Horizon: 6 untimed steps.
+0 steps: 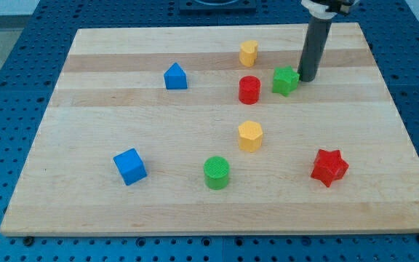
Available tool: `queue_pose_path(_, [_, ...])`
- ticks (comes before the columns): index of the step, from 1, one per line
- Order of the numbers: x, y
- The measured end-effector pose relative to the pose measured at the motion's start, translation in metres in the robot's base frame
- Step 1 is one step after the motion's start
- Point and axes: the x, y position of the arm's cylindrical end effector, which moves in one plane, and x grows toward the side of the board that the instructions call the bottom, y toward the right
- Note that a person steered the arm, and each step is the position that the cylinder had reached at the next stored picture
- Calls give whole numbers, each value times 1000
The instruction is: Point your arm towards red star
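Nearest the view's bottom: green cylinder (216, 172), with the blue cube (129, 166) to its left and the red star (329, 167) to its right, all along the lower part of the wooden board (86, 211).

Left to right across the rest of the board: blue house-shaped block (174, 76) upper left; yellow hexagonal block (250, 136) at centre; above it a red cylinder (249, 89) and a second yellow block (249, 53) near the top edge; green star (285, 80) just right of the red cylinder.

My tip (307, 78) sits just right of the green star, touching or nearly so. The red star lies well apart from it, toward the view's bottom and slightly right.

No jaws here, only the plain rod. No readable writing.

Rod stands near-upright, entering from the view's top right.
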Motion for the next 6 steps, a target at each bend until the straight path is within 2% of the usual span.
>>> queue_pose_path(2, [19,-43])
queue_pose_path(3, [19,-33])
queue_pose_path(4, [33,20])
queue_pose_path(5, [88,76])
queue_pose_path(6, [163,109])
